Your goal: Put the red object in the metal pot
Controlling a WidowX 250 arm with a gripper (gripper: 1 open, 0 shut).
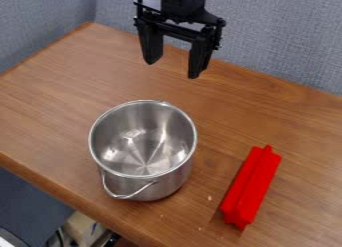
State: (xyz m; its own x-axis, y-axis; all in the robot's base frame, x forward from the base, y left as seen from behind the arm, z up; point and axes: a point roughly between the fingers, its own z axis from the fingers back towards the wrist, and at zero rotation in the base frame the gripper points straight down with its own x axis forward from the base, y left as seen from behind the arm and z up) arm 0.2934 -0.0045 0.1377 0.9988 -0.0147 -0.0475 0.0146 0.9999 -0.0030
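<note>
A black claw (177,61) hangs over the far part of the wooden desk (267,106), pointing downward, its two dark fingers (151,48) spread wide with nothing between them; it touches no object and sits well apart from both task items. The metal pot (144,149) stands upright near the front edge of the desk, a round shiny stainless-steel vessel with straight sides and a rolled rim; its inside shows only bright reflections, and its thin wire bail handle (120,191) droops down the near side of the wall. The red object (251,186), a long narrow bright red plastic bar with a raised ridge along its length, lies flat on the desk to the right of the pot, near it but not touching; it runs at a slight slant, one end toward the front edge of the desk and the other toward the back. Behind the desk a grey-blue wall (54,16) fills the upper left of the view; the claw's mount rises out of the top of the picture.
</note>
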